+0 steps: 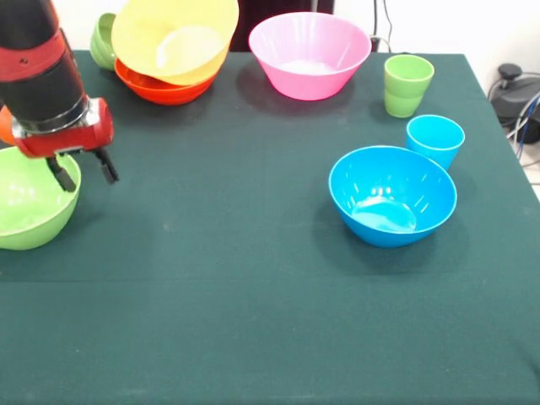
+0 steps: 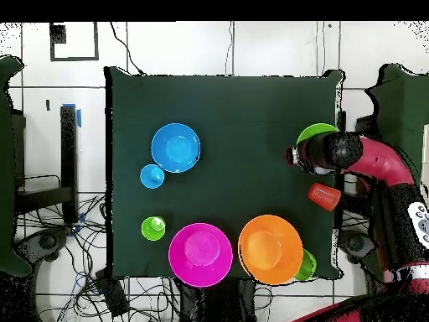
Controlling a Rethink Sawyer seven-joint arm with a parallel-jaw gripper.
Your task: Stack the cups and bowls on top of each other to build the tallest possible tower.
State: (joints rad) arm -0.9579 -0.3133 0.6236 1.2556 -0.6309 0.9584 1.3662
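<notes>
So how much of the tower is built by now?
Barely begun: only the large yellow bowl sits tilted in the red-orange bowl. The open, empty gripper hovers at the lime green bowl. Pink bowl, blue bowl and cups stand apart.

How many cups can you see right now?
3. Green cup and blue cup stand beside the blue bowl; orange cup lies at the table edge near the arm. Others may be hidden.

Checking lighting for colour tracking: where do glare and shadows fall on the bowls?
Front view: white glare inside the pink bowl and blue bowl, soft shadows on the cloth beside each. Overhead view: pale sheen at both bowls' centres, hardly any shadows.
</notes>
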